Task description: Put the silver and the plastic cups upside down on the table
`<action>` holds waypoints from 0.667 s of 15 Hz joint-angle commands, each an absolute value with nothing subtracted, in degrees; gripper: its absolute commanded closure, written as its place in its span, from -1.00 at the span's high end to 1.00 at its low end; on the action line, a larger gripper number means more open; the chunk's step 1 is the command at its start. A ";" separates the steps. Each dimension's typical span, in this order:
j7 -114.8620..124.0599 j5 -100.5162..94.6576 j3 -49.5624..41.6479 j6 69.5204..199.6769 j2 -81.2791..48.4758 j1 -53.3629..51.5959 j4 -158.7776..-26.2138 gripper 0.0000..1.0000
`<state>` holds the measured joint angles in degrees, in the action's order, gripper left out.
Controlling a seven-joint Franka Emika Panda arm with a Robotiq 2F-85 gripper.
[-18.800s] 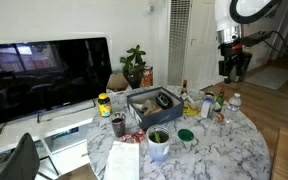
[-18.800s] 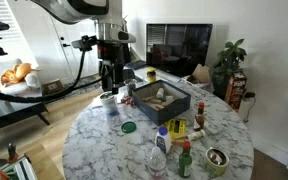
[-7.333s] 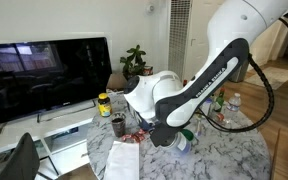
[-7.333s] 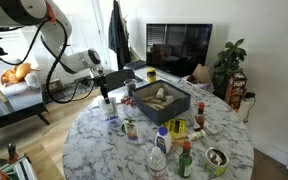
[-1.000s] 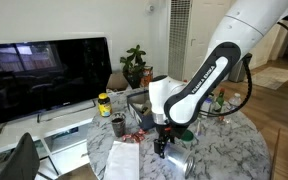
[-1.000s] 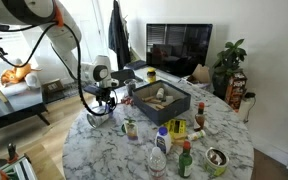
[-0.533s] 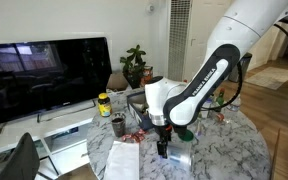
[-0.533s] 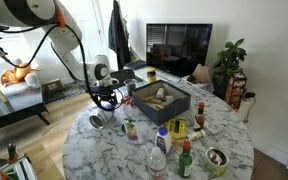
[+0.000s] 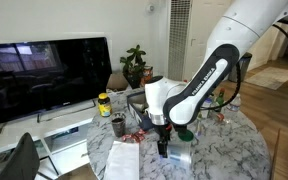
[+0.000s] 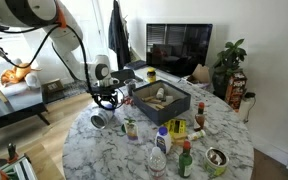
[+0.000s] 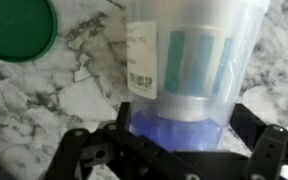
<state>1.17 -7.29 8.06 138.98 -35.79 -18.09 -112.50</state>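
My gripper (image 11: 179,140) is open around the plastic cup (image 11: 189,50), a translucent cup with a printed label and a bluish base that sits between the jaws. In both exterior views the open gripper (image 9: 162,146) (image 10: 104,100) is around the cup (image 9: 180,155) (image 10: 98,120), which lies on its side on the marble table (image 10: 104,160) near its edge, mouth pointing away from the arm. The silver cup (image 10: 216,158) stands upright far from the gripper, and also shows in an exterior view (image 9: 117,125).
A green lid (image 11: 19,25) lies on the marble beside the cup. A dark tray (image 10: 162,100) holding objects sits mid-table. Several bottles and jars (image 10: 161,148) crowd the middle. A sheet of paper (image 9: 124,160) lies near the table edge.
The gripper has moved far sideways and lower since the earliest pictures, and the plastic cup now lies on its side. A small green-topped item now stands on the table.
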 commanded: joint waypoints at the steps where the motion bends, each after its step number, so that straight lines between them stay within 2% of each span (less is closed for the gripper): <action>1: -2.50 -6.97 9.75 140.54 -38.19 -16.44 -111.72 1.00; 3: -3.61 -6.91 10.05 141.22 -38.38 -16.03 -111.88 1.00; 4: -4.57 -6.49 10.45 141.67 -38.38 -15.41 -112.08 0.88; 5: -5.28 -6.00 10.81 142.24 -38.33 -14.80 -112.34 0.48; 6: -6.16 -5.61 11.11 142.74 -38.17 -14.16 -112.62 0.37; 10: -9.97 -3.32 12.94 145.26 -37.51 -11.24 -114.04 0.26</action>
<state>-5.99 -5.68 10.84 140.65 -35.88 -14.14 -112.70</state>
